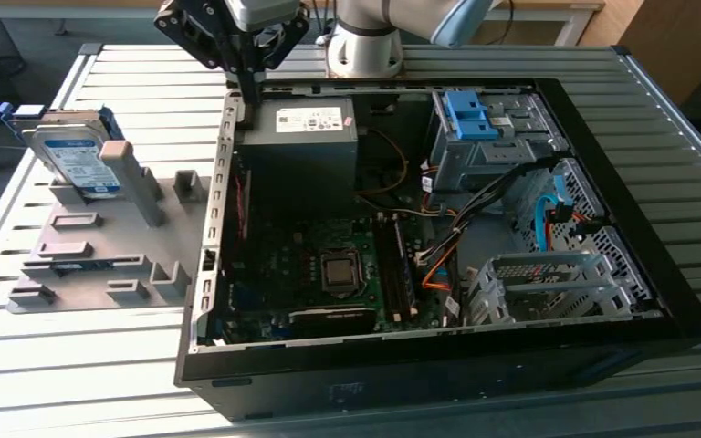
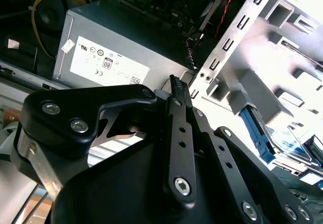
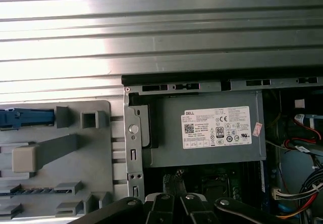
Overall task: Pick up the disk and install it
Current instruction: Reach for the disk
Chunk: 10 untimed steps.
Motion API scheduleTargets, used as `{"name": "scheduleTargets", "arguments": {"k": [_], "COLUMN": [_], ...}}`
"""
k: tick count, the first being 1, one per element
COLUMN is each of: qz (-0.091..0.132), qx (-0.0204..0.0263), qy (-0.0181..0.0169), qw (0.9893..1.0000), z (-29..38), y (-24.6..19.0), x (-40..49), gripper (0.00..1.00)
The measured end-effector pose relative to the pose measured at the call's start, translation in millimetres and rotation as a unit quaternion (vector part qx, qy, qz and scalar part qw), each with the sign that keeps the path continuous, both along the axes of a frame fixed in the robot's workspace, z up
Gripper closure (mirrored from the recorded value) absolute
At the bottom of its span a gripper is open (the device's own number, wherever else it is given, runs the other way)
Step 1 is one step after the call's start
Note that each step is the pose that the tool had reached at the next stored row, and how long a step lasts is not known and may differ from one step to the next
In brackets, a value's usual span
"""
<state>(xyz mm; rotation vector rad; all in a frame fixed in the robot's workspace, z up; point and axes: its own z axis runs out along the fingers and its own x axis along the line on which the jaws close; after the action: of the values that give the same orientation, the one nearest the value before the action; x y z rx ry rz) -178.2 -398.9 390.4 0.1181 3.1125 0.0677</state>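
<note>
The disk (image 1: 73, 157) leans tilted in the grey fixture (image 1: 131, 242), at ten o'clock of the open computer case (image 1: 448, 374) in the exterior view. The gripper (image 1: 251, 99), fingers pressed together and empty, hangs over the case's eleven o'clock corner, beside the power supply (image 1: 302, 146).

The disk (image 1: 68, 157) (silver, white-and-blue label, blue rails) leans tilted at the grey fixture's (image 1: 117, 248) far corner, exterior view's left.
</note>
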Motion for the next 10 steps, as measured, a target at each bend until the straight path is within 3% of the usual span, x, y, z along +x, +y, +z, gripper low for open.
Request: {"name": "scheduleTargets", "arguments": {"k": [10], "qz": [0.0], "qx": [0.0], "qy": [0.0], "qw": [1.0], "z": [-0.2], "y": [0.0], "x": [-5.5], "gripper": [0.89]}}
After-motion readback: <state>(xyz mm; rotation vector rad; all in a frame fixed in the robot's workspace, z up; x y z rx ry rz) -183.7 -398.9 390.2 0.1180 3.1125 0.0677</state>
